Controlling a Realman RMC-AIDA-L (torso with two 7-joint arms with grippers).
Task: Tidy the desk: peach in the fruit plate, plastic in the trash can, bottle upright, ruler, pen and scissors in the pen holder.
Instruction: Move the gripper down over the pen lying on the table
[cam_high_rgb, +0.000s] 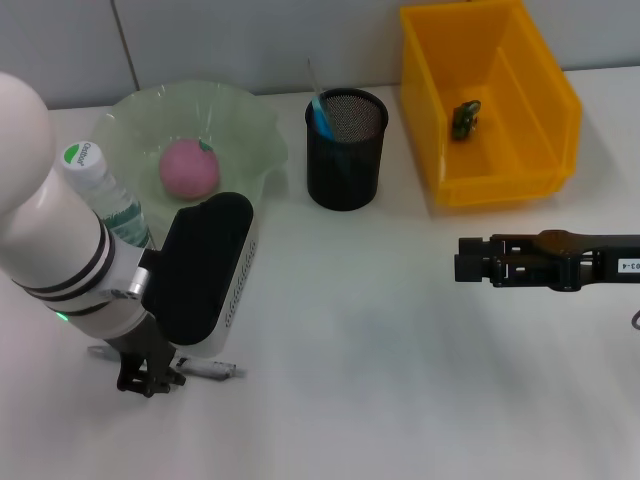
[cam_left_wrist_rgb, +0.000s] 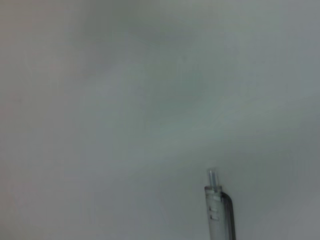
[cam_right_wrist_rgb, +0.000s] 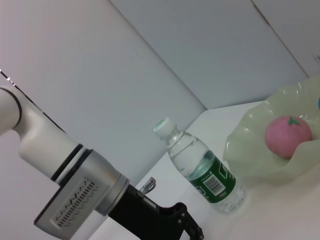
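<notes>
Clear plastic pen (cam_left_wrist_rgb: 218, 210), mesh holder (cam_high_rgb: 346, 148)

Showing: one peach (cam_high_rgb: 189, 168), one bottle (cam_high_rgb: 103, 192), one pen (cam_high_rgb: 212, 370), one fruit plate (cam_high_rgb: 255, 130), one pen holder (cam_high_rgb: 345, 150), one yellow bin (cam_high_rgb: 545, 95), two grippers.

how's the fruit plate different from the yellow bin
The fruit plate is pale green, translucent and shallow with a wavy rim; the yellow bin is opaque, deep and straight-walled. The plate holds the pink peach; the bin holds a small dark green piece. Both sit at the back of the white table.
</notes>
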